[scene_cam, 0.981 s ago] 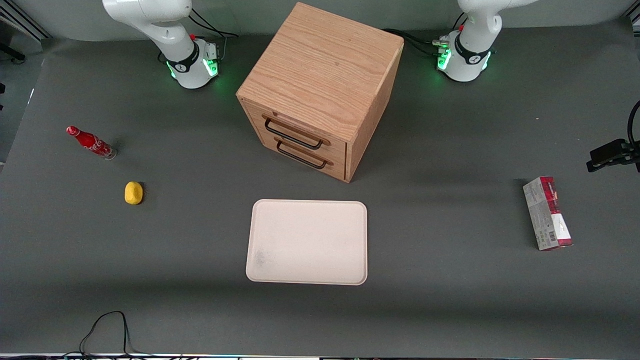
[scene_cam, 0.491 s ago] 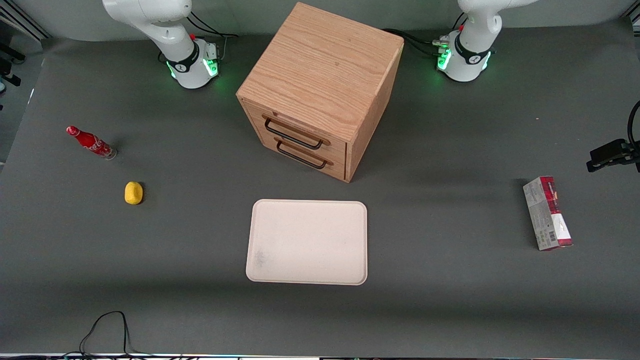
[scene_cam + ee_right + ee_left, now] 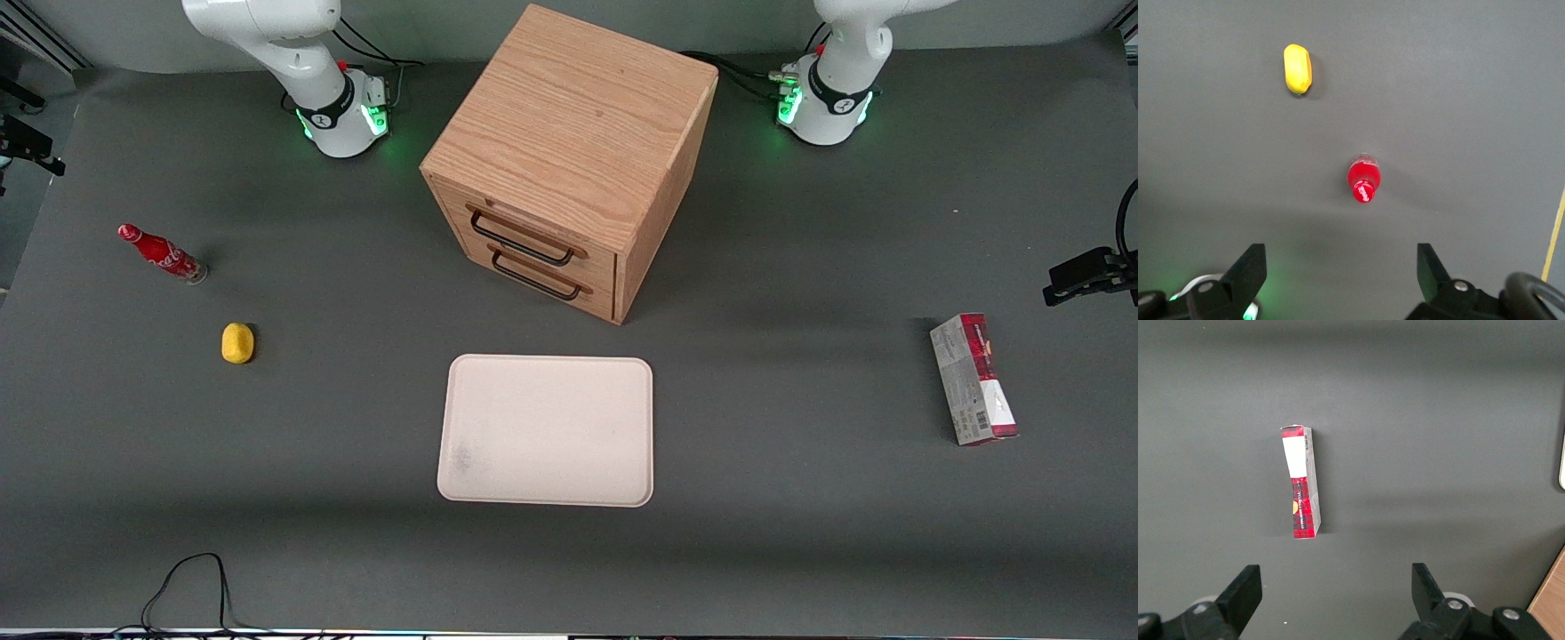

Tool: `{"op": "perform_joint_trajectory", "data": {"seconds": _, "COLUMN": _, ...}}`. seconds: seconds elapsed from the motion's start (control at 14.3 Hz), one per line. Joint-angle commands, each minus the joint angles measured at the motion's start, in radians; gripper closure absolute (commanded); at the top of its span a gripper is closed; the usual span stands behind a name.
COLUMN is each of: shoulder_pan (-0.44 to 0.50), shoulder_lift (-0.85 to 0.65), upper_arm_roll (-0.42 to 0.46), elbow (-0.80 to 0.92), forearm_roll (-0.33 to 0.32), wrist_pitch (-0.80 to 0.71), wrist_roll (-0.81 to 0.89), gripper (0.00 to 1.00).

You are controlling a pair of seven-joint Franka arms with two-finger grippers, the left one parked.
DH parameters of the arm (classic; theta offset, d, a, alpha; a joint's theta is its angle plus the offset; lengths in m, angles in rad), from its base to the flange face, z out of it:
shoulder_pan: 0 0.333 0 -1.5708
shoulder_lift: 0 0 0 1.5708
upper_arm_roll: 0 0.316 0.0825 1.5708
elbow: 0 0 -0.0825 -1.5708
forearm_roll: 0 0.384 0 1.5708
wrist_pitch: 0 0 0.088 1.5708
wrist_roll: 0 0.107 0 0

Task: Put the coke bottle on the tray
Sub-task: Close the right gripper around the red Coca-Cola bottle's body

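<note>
Spread wide, 2 fingers (image 3: 1248,270) of the gripper (image 3: 1341,273) are hovering high above the upright coke bottle (image 3: 1363,178), which is standing on the table near the yellow lump (image 3: 1297,68), well apart from the tray (image 3: 546,430); descending centred should be aligning them around its cap.

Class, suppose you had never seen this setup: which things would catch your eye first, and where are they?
The big wooden cabinet dominates mid-table, with the pale tray in front of its drawers. Toward the working arm's end stands the red coke bottle, upright beside a yellow lump, with the open gripper poised above it.
</note>
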Motion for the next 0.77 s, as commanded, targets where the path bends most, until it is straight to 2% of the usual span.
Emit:
{"op": "perform_joint_trajectory", "data": {"seconds": 0.0, "shoulder_pan": 0.012, "shoulder_lift": 0.045, "upper_arm_roll": -0.021, "elbow": -0.055, "forearm_roll": -0.022, "wrist_pitch": 0.095, "wrist_roll": 0.009, "gripper": 0.0}}
{"op": "perform_joint_trajectory", "data": {"seconds": 0.28, "shoulder_pan": 0.016, "shoulder_lift": 0.082, "upper_arm_roll": -0.073, "elbow": -0.163, "forearm_roll": -0.024, "wrist_pitch": 0.265, "wrist_roll": 0.007, "gripper": 0.0}}
{"op": "perform_joint_trajectory", "data": {"seconds": 0.7, "shoulder_pan": 0.019, "shoulder_lift": 0.186, "upper_arm_roll": -0.104, "elbow": -0.219, "forearm_roll": -0.022, "wrist_pitch": 0.399, "wrist_roll": -0.003, "gripper": 0.0}}
